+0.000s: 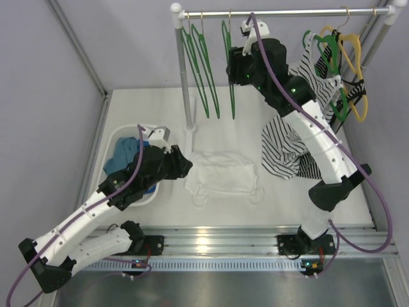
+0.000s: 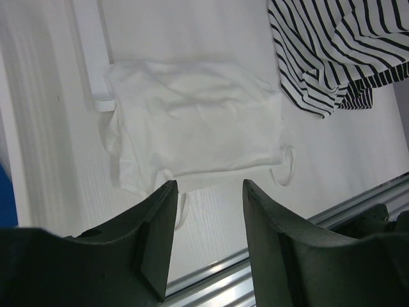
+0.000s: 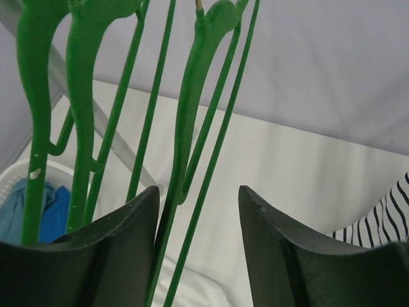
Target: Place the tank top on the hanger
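Note:
The white tank top (image 1: 223, 171) lies crumpled flat on the table, its straps toward the near edge; it fills the middle of the left wrist view (image 2: 198, 121). My left gripper (image 1: 184, 163) is open and empty, well above the top's left edge (image 2: 209, 185). Three green hangers hang on the rail; the rightmost hanger (image 1: 229, 64) is the one my raised right gripper (image 1: 234, 69) reaches. In the right wrist view this hanger (image 3: 192, 96) runs down between the open jaws, close to the left finger (image 3: 128, 230). My right gripper (image 3: 198, 192) has not closed on it.
A black-and-white striped top (image 1: 287, 150) lies right of the tank top (image 2: 332, 45). A white basket (image 1: 121, 137) with blue clothes stands at the left. The rail's post (image 1: 185, 83) stands behind the tank top. More hangers, green and yellow (image 1: 354, 57), hang at the right with striped fabric.

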